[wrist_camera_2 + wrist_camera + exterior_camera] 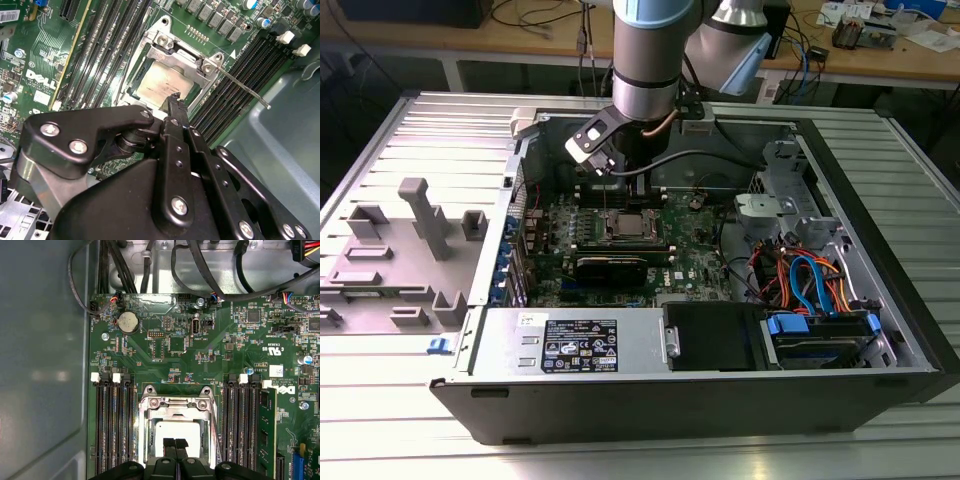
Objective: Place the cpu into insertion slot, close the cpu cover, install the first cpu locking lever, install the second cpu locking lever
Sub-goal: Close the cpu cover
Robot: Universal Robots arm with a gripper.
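Note:
The cpu (pixel 176 431) lies flat in the insertion slot (pixel 150 440) on the green motherboard, its dull silver top showing. The silvery cpu cover (pixel 175 406) lies down around it, and the chip shows through its window. My gripper (pixel 175 444) hangs just above the chip's edge, fingers shut together with nothing between them. In the second wrist view the black fingertips (pixel 175 99) sit over the cpu (pixel 160 84) inside the cpu cover (pixel 182 56). A thin metal locking lever (pixel 245 90) stands upright beside the socket. In the exterior view the gripper (pixel 623 195) is above the slot (pixel 625 226).
Long black memory slots (pixel 115 425) flank the socket on both sides. A black card (pixel 610 265) lies in front of the socket. Cables (pixel 805 275) and a drive bay fill the case at the exterior view's right. A grey fixture (pixel 415 240) stands outside the case on the left.

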